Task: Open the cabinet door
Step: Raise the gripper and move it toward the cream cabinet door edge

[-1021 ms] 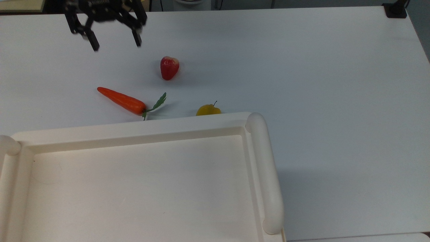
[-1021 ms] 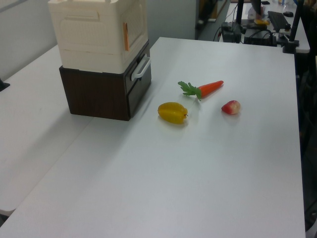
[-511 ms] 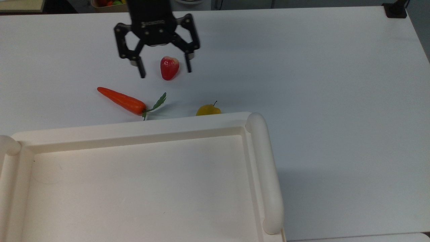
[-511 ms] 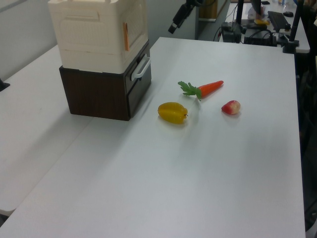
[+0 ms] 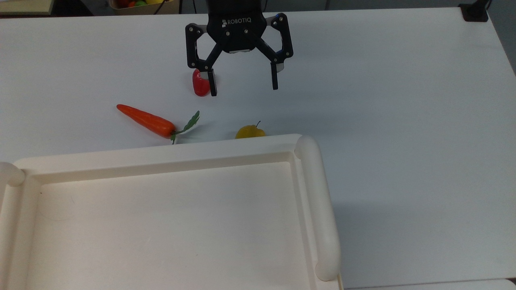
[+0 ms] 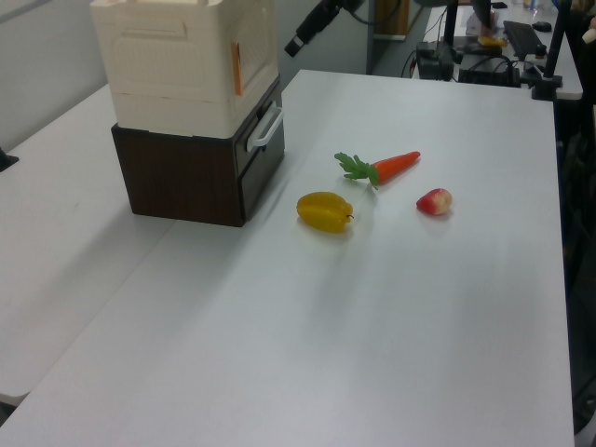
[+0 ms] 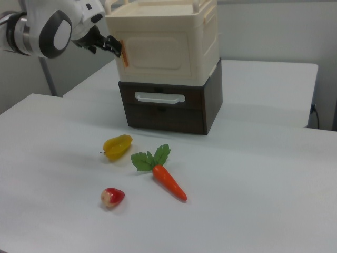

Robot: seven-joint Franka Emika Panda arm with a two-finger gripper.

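The cream cabinet stands on a dark brown drawer unit. Its door (image 7: 159,50) is the flat front panel, lying flush, with a small orange tab (image 7: 124,53) at the right view's left edge. The same door (image 6: 254,54) faces the fruit in the left view. In the top view the cabinet's recessed top (image 5: 161,155) fills the lower left. My black gripper (image 5: 244,89) hangs open and empty over the table in front of the cabinet. In the right view the gripper (image 7: 109,45) sits at door height, just left of the orange tab. A gap separates the gripper (image 6: 303,39) from the door in the left view.
A carrot (image 5: 146,120), a red fruit (image 5: 198,84) and a yellow fruit (image 5: 250,131) lie on the white table in front of the cabinet. The drawer (image 7: 160,108) below the door has a white handle (image 7: 160,97). The table's far edge borders cluttered desks.
The gripper has swept from the top view's upper left corner rightward and nearer the cabinet, passing over the red fruit. It stays open. Nothing else has moved.
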